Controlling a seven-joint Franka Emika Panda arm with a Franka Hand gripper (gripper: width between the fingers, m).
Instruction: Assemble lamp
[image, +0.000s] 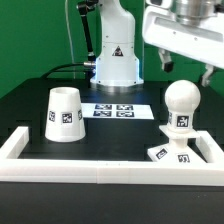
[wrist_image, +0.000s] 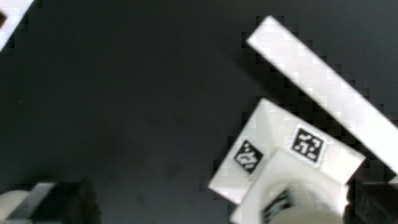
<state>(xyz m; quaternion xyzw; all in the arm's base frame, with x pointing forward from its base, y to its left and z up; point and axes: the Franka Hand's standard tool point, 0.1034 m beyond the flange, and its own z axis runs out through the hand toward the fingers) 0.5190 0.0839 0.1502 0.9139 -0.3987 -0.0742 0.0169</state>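
The white round bulb (image: 181, 104) stands upright on the flat square base (image: 172, 153) at the exterior view's right, by the corner of the border rail. The cone-shaped shade (image: 65, 113) stands apart at the left, wide end down, with a tag facing front. My gripper (image: 186, 68) hangs open and empty just above the bulb, without touching it. In the wrist view the gripper (wrist_image: 214, 205) is open, the tagged base (wrist_image: 270, 150) lies below it, and the bulb's top (wrist_image: 294, 200) shows blurred near one finger (wrist_image: 377, 195).
The long white border rail (image: 100, 166) runs along the front and up both sides, and shows in the wrist view (wrist_image: 329, 85). The marker board (image: 118, 110) lies flat mid-table. The arm's white pedestal (image: 115, 60) stands behind it.
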